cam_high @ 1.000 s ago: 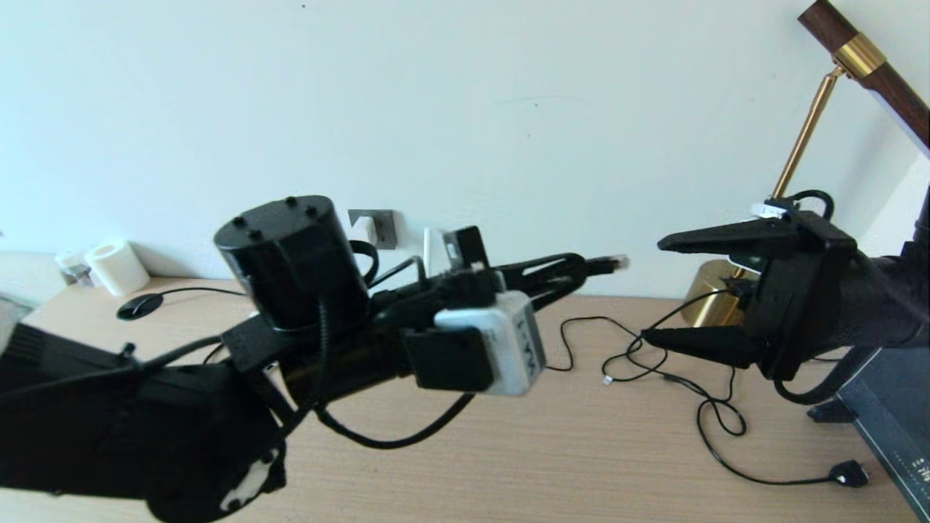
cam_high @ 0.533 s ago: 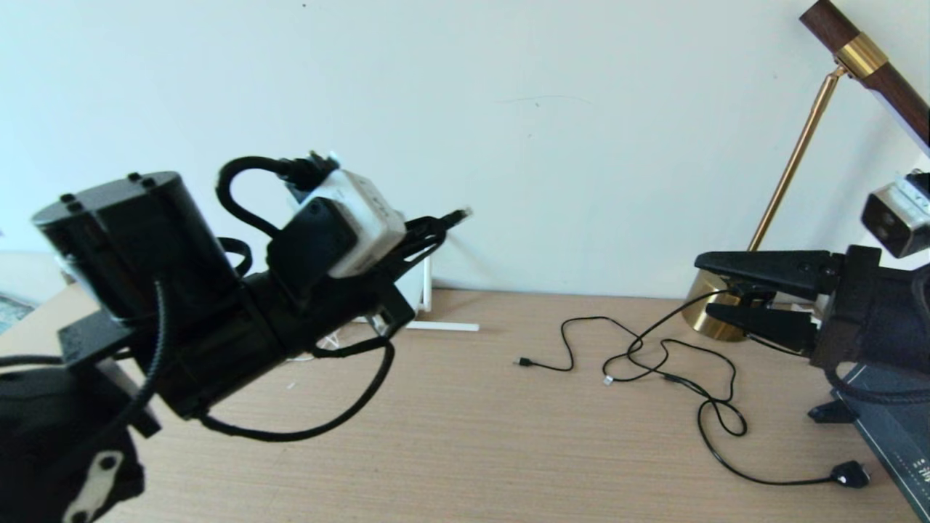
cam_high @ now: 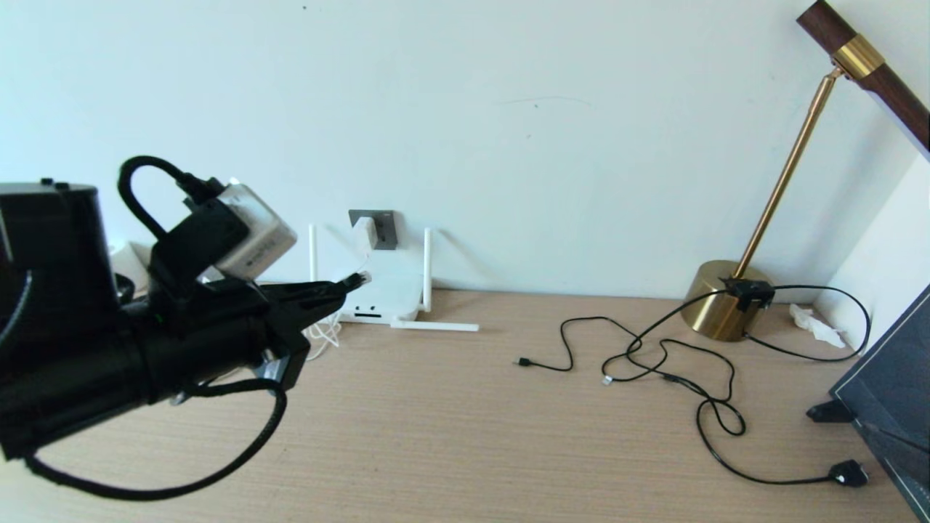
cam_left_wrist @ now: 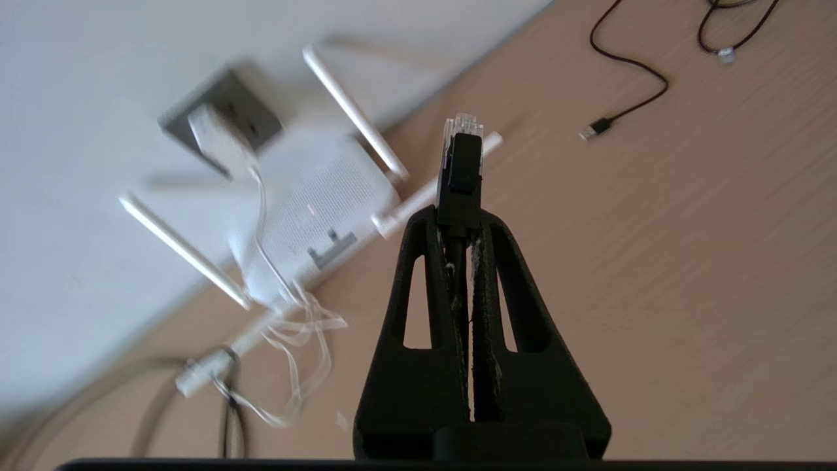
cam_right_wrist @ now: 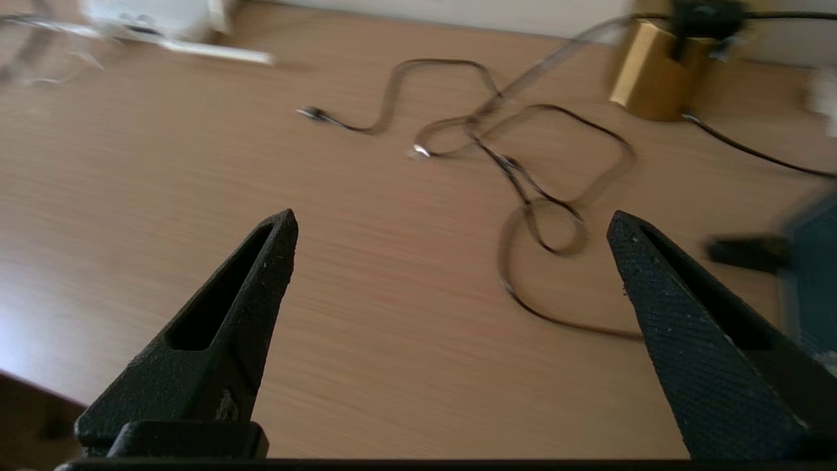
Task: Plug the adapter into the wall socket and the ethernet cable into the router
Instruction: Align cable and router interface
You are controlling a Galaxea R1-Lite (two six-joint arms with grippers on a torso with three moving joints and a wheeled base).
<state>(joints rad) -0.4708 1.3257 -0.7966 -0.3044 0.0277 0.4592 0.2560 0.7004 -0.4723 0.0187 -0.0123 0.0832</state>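
My left gripper (cam_high: 336,288) (cam_left_wrist: 459,217) is shut on the ethernet cable just behind its black plug (cam_left_wrist: 461,156), whose clear tip sticks out past the fingertips. The plug (cam_high: 356,278) hovers just short of the router (cam_high: 378,294) (cam_left_wrist: 307,209), a flat white box with stick antennas against the wall. The white adapter (cam_high: 368,231) (cam_left_wrist: 212,134) sits in the dark grey wall socket (cam_high: 385,226) (cam_left_wrist: 252,104) above the router, its white cord (cam_left_wrist: 281,288) hanging down in loops. My right gripper (cam_right_wrist: 451,222) is open over bare table, out of the head view.
Thin black cords (cam_high: 654,359) (cam_right_wrist: 523,176) sprawl across the wooden table's right half, ending in a small black plug (cam_high: 848,473). A brass lamp (cam_high: 719,309) stands at the back right. A dark flat box (cam_high: 890,407) lies at the right edge.
My left arm swung left and down with the ethernet plug, from mid-table height to just before the router. The right arm pulled back to the right, out of the head view.
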